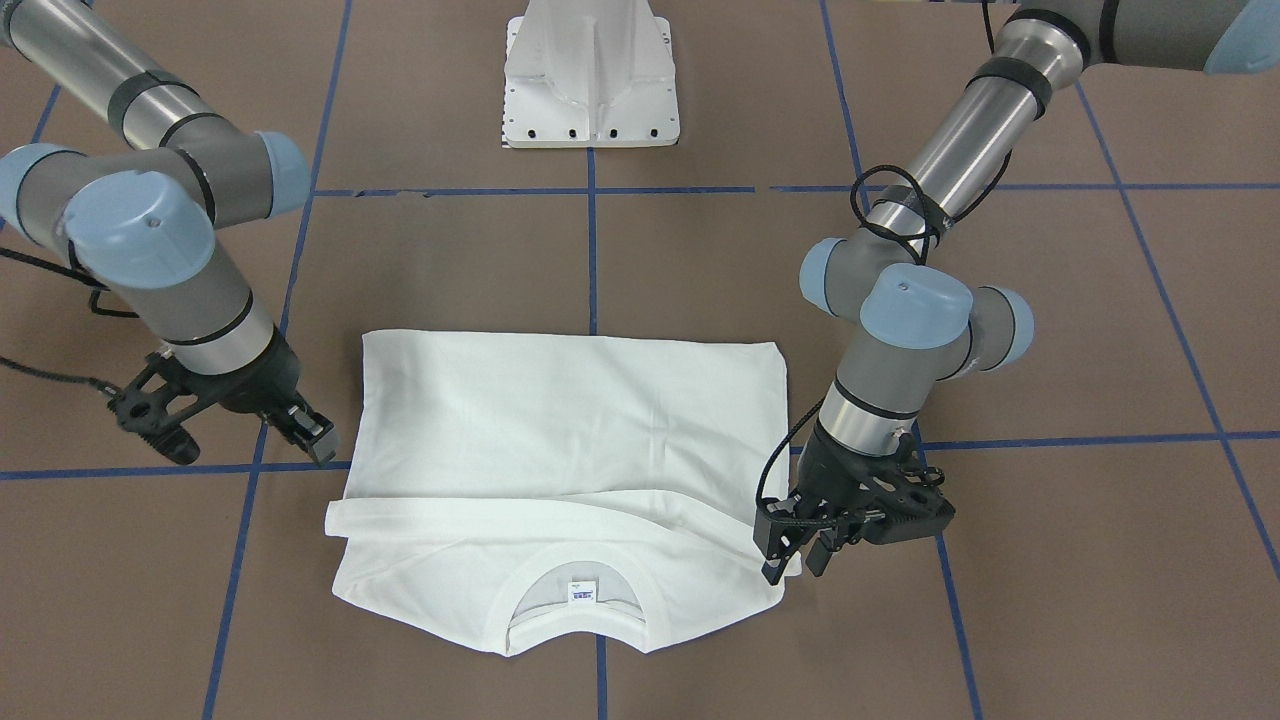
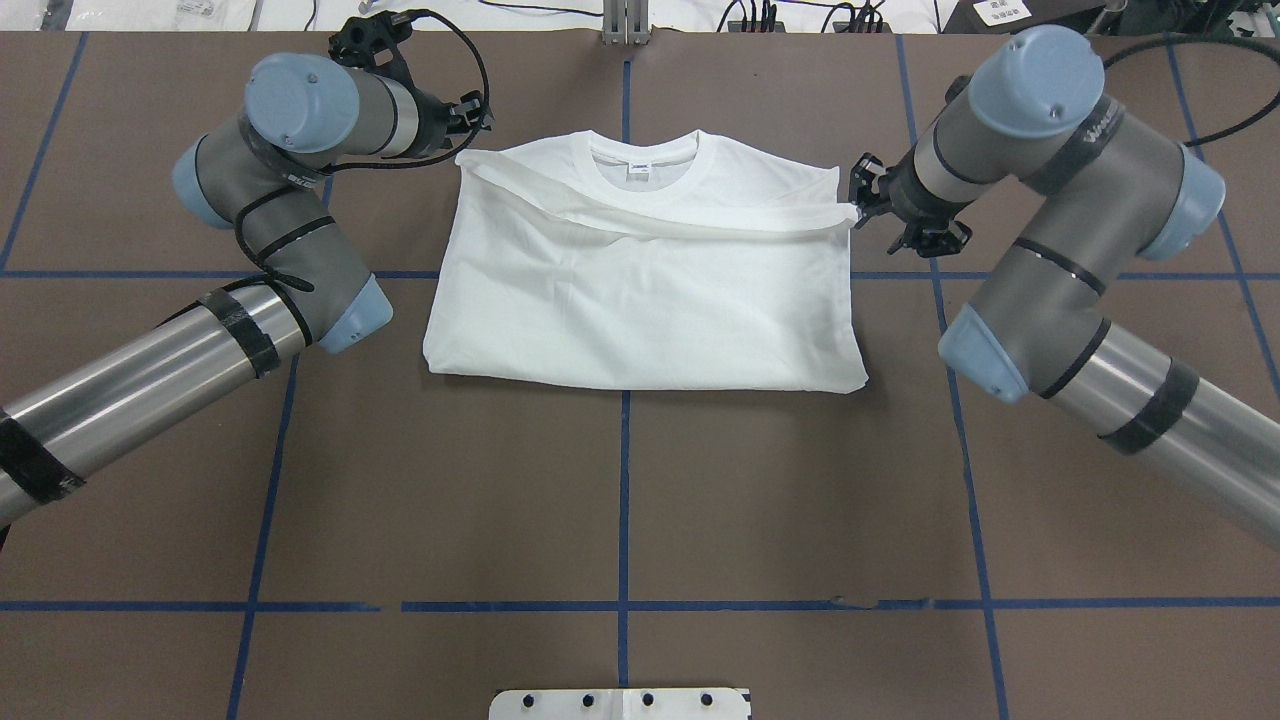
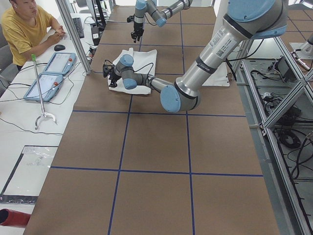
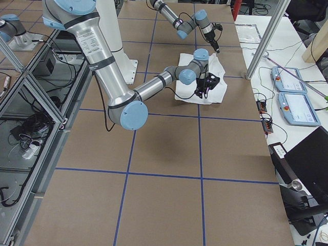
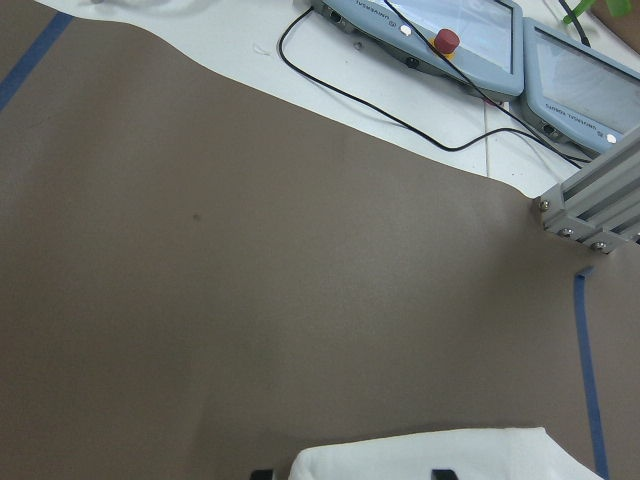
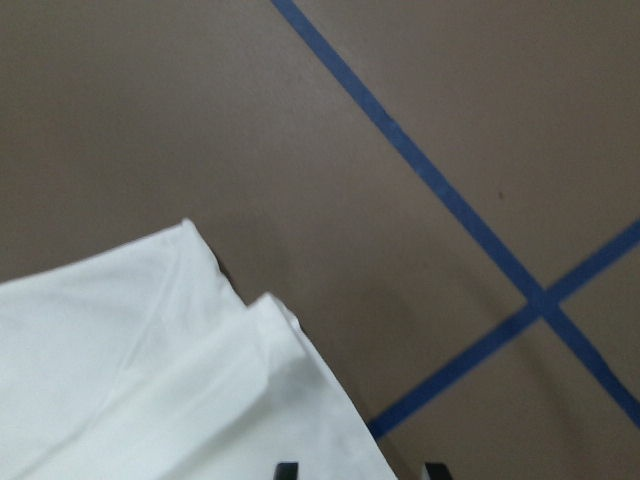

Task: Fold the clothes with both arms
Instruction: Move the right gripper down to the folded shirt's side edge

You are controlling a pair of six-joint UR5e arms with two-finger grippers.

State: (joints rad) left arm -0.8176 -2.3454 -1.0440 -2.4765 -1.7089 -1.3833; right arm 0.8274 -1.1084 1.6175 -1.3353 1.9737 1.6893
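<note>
Item: white long-sleeved cotton T-shirt (image 2: pixel 640 310), folded, lay flat on brown table (image 2: pixel 450 480) marked with blue tape lines (image 2: pixel 625 480). Its ribbed collar (image 2: pixel 706 160) lay farthest from the robot, with one sleeve (image 2: pixel 700 222) laid across below it. Left black two-finger gripper (image 1: pixel 795 562) sat at the shirt's shoulder corner, fingers spread. Right black two-finger gripper (image 2: pixel 862 200) sat at the sleeve end, fingers spread.

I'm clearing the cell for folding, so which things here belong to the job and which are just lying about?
Part of the job: white T-shirt, left gripper, right gripper.

Just lying about: teach pendants, computer mouse.
</note>
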